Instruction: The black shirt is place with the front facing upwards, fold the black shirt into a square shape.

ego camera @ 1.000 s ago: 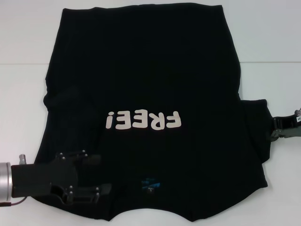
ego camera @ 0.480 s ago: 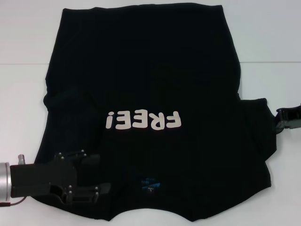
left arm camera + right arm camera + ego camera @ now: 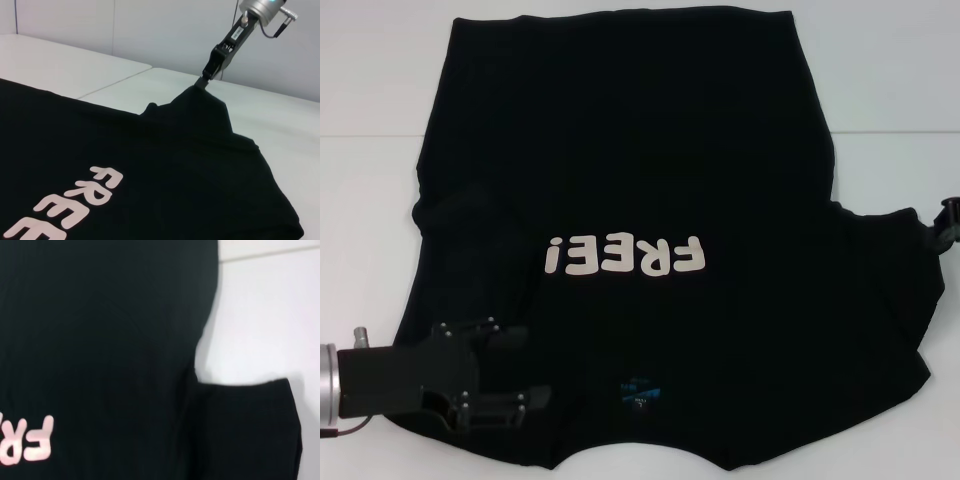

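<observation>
The black shirt (image 3: 630,180) lies front up on the white table, its white "FREE!" lettering (image 3: 625,256) upside down in the head view and its blue neck label (image 3: 638,388) near the front edge. My right gripper (image 3: 948,216) at the far right edge is shut on the tip of the right sleeve (image 3: 890,270) and holds it stretched outward; the left wrist view shows that gripper (image 3: 203,82) pinching the raised sleeve tip. My left gripper (image 3: 525,368) hovers over the shirt's near left part, fingers apart, holding nothing. The left sleeve lies folded inward.
The white table (image 3: 890,80) shows beyond the shirt at the back, left and right, with a seam line (image 3: 900,134) across it. The shirt's collar end reaches the front edge of the head view.
My right gripper has moved to the right with the sleeve, pulling it out from the shirt's body and spreading it. My left gripper has drifted slightly left.
</observation>
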Action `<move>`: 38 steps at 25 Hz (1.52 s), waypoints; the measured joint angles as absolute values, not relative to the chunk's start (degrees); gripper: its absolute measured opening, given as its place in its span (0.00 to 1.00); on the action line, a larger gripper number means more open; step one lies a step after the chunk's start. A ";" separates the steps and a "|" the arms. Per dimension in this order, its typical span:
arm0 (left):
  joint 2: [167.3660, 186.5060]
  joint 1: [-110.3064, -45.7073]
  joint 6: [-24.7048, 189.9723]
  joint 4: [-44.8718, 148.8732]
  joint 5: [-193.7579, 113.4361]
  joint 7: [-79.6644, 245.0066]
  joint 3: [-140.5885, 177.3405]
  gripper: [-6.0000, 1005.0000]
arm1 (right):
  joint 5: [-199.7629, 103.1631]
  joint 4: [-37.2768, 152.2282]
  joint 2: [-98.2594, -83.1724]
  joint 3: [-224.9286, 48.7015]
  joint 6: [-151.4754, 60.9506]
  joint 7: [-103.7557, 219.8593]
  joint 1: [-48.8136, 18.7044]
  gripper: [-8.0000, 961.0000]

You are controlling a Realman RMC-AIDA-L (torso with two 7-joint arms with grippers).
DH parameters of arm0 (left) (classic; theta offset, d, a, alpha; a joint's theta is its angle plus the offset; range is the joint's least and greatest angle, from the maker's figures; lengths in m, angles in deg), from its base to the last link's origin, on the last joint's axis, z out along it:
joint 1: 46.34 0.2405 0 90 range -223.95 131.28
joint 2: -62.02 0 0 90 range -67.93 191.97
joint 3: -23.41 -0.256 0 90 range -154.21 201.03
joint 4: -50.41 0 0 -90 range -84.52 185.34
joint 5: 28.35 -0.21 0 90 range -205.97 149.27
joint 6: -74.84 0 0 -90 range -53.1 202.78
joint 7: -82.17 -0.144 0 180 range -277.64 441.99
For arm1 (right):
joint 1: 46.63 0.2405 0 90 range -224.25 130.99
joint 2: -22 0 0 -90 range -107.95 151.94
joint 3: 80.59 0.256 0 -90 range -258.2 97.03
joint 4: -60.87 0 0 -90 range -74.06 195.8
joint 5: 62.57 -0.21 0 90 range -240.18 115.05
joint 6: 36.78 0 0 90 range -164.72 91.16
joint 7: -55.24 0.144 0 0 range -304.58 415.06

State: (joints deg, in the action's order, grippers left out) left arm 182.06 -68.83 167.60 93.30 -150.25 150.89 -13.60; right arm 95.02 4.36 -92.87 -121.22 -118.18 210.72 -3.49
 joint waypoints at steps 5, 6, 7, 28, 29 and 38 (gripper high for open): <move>182.06 -68.83 167.49 93.30 -150.25 150.91 -13.59 0.81 | 93.28 2.67 -92.87 -121.58 -118.95 209.50 -3.40 0.02; 182.06 -68.83 167.48 93.30 -150.25 150.91 -13.59 0.81 | 93.01 2.44 -92.88 -121.80 -119.13 209.31 -3.23 0.02; 182.07 -68.83 167.47 93.30 -150.25 150.91 -13.58 0.81 | 92.85 2.27 -92.87 -121.98 -119.31 209.10 -3.01 0.02; 182.05 -68.31 167.48 93.30 -150.16 151.43 -13.26 0.81 | 92.81 2.29 -97.48 -138.50 -120.27 206.80 3.54 0.02; 182.11 -68.31 167.48 93.30 -150.18 151.43 -13.10 0.81 | 92.77 2.42 -97.55 -138.76 -120.23 206.79 3.64 0.02; 182.00 -68.13 167.52 92.85 -149.68 152.66 -12.85 0.81 | 77.98 3.74 -97.13 -136.79 -120.09 199.30 0.57 0.16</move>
State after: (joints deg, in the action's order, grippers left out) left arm 182.00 -68.13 167.52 92.85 -149.68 152.66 -12.85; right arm 77.98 3.74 -97.13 -136.79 -120.09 199.30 0.57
